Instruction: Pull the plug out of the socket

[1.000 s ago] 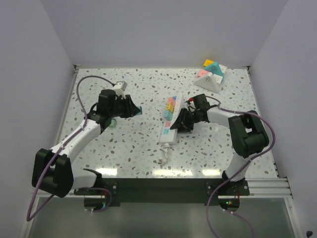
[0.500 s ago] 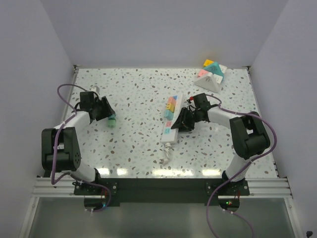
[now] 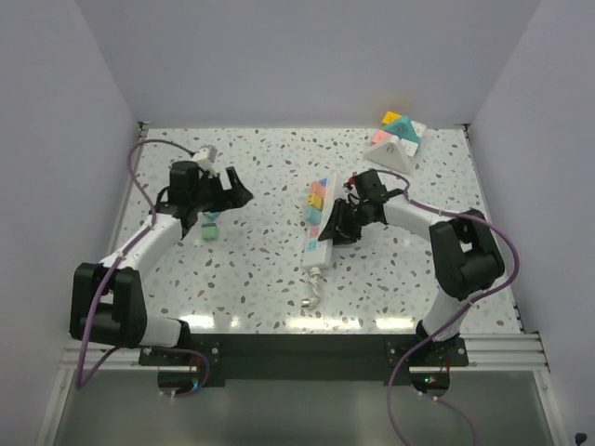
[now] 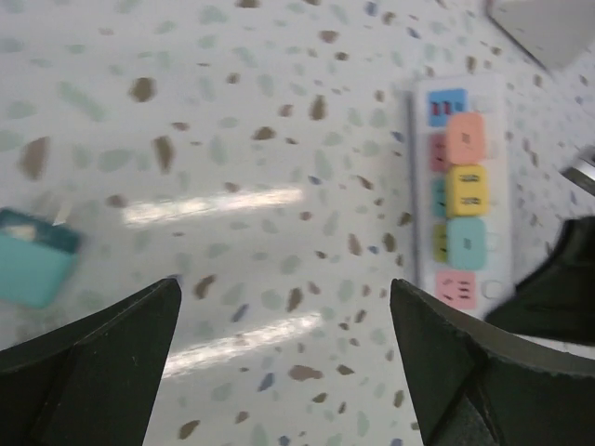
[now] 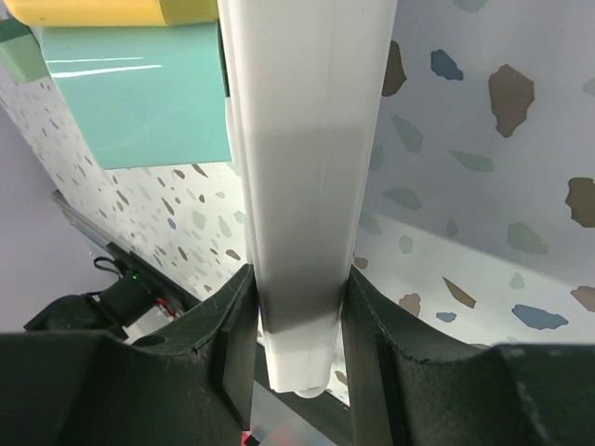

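Plug [image 3: 211, 232], a small teal block, lay loose on the speckled table [image 3: 270, 167], apart from the socket strip and close beside the left gripper [image 3: 232, 190], whose two fingers were spread wide above the tabletop. The right gripper [image 5: 299, 297] was clamped across the near part of the white power strip [image 3: 317, 216], one finger pressed against each long side. The strip lay near the table's middle with a row of coloured blocks [image 4: 464, 186] along its far half, and well apart, at the far right corner, stood a multicoloured pyramid puzzle [image 3: 397, 141].
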